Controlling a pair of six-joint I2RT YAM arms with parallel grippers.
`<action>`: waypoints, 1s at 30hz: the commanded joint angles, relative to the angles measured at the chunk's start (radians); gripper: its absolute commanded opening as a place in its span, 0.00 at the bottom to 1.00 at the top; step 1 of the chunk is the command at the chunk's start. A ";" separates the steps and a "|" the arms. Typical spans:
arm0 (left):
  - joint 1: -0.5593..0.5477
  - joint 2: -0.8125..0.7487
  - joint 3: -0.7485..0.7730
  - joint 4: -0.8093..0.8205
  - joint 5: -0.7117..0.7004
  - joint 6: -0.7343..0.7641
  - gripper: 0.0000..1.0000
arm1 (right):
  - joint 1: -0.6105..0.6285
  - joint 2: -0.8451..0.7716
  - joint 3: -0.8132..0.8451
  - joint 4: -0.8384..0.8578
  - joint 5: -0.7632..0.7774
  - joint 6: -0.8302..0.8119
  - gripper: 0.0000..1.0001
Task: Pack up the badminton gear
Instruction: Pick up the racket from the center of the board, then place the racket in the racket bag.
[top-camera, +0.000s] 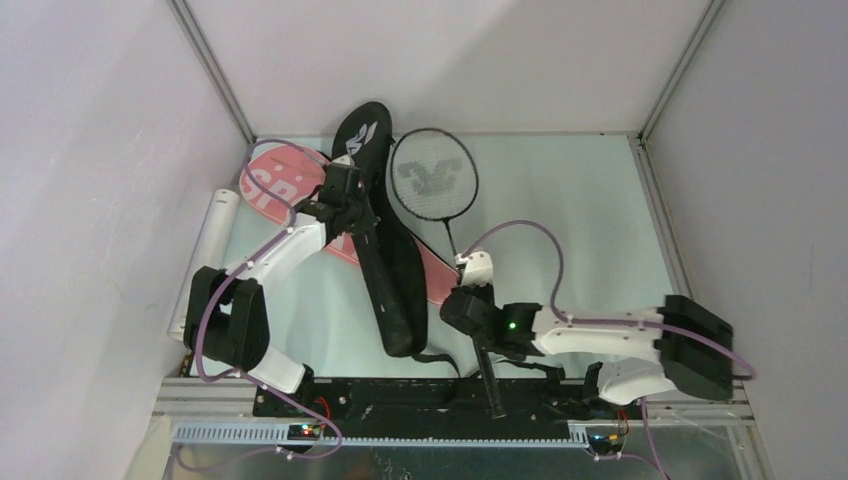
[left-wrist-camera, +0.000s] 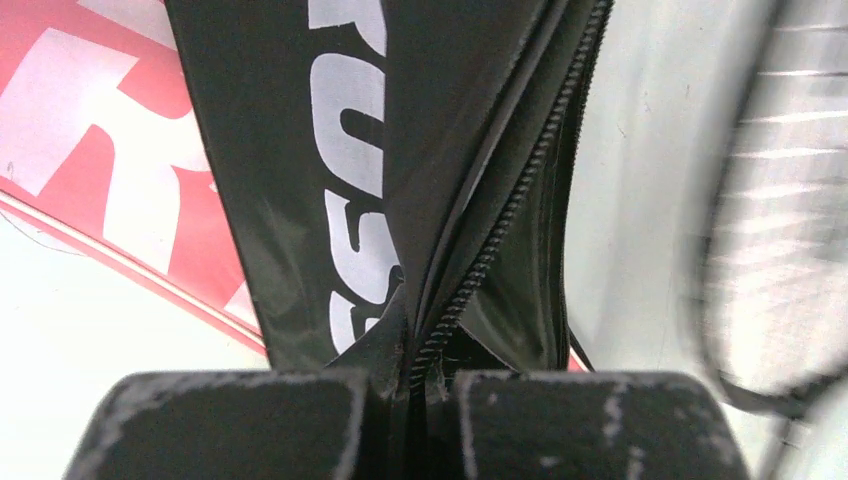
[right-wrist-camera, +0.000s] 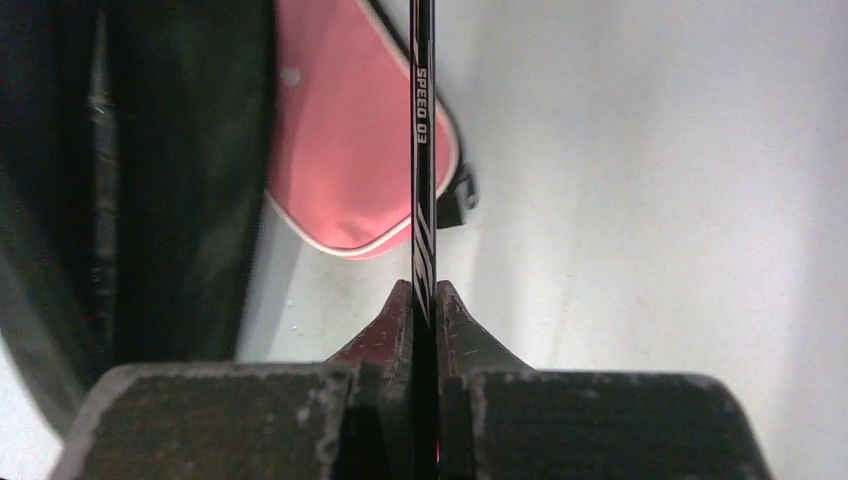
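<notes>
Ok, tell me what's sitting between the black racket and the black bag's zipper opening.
Nothing visible. The black racket is held with its head above the table, right beside the black bag, on its zipper side. The left end effector pinches that zipper edge; the right end effector grips the racket's shaft.

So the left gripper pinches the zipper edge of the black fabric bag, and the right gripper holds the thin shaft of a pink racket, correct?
Only the colour is wrong: the right gripper holds the thin shaft of a black racket, as the right wrist view shows. The left gripper does pinch the zipper edge of the black fabric bag.
</notes>
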 joint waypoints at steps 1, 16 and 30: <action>0.004 -0.011 0.047 -0.004 -0.010 0.031 0.00 | 0.053 -0.132 0.024 -0.209 0.236 0.013 0.00; 0.005 -0.027 0.051 -0.017 0.049 0.072 0.00 | 0.163 -0.048 0.015 -0.208 0.139 -0.114 0.00; -0.028 -0.049 0.010 0.012 0.137 0.068 0.00 | 0.146 0.152 0.131 -0.086 0.089 -0.327 0.00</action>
